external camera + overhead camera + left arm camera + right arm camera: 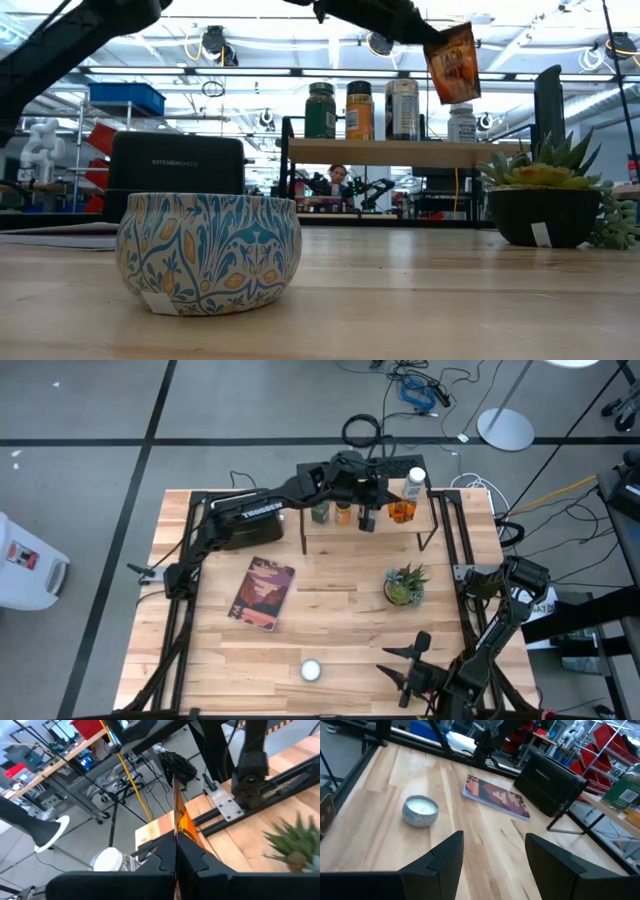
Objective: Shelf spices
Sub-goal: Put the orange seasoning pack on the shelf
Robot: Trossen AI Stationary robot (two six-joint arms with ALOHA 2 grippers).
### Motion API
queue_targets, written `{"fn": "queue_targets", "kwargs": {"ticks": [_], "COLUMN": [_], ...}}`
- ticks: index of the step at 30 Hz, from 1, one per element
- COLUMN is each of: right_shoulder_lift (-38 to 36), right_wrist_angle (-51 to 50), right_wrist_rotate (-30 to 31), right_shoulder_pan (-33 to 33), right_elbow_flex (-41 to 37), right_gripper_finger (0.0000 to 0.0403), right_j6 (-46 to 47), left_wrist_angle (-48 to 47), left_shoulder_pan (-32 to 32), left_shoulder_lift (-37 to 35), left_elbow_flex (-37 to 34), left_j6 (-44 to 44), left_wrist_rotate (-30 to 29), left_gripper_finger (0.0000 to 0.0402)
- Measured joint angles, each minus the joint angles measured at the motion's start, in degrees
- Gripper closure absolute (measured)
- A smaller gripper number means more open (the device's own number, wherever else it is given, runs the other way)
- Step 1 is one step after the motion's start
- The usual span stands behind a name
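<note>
With your left gripper [400,510] clenched on the thin orange spice packet [453,62] above the shelf [368,527] at twelve o'clock, lower it upright into the gap between the jars, while your right gripper [490,865] waits open at five o'clock.

Both arms are matte black, built of chunky jointed segments with rounded housings at the joints. The left arm [262,508] carries white "TROSSEN" lettering along its long link. The left tool [176,857] has two flat black fingers with stepped, notched inner edges. The right tool [492,860] has broad, angular black fingers [445,857] with smooth bevelled faces.
</note>
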Motion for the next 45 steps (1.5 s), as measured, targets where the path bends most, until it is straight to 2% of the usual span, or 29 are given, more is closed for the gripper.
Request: {"fn": "queue_targets", "kwargs": {"ticks": [10, 19, 28, 40, 45], "right_shoulder_lift": [0.0, 0.0, 0.0, 0.0, 0.0], "right_wrist_angle": [-2.4, -9.5, -10.3, -10.4, -10.4], "right_wrist_rotate": [-0.1, 0.0, 0.0, 0.0, 0.0], "right_shoulder_pan": [-0.1, -0.2, -0.4, -0.7, -0.8], "right_elbow_flex": [0.0, 0.0, 0.0, 0.0, 0.0], "right_gripper_finger": [0.0204, 0.0204, 0.0204, 0.0204, 0.0204], "right_j6": [0.9, 8.7, 9.7, 9.7, 9.7], "left_wrist_angle": [2.1, 0.8, 0.5, -2.3, -1.2], "left_shoulder_pan": [0.5, 1.9, 1.7, 1.1, 0.1], "left_shoulder_lift": [2.1, 2.7, 5.5, 5.6, 5.6], "left_elbow_flex": [0.0, 0.0, 0.0, 0.0, 0.0], "left_j6": [1.7, 1.7, 3.3, 7.3, 8.7], "left_wrist_rotate": [0.0, 1.7, 1.7, -0.8, -2.5], "left_gripper_finger": [0.0402, 0.0402, 0.0402, 0.0401, 0.0383]}}
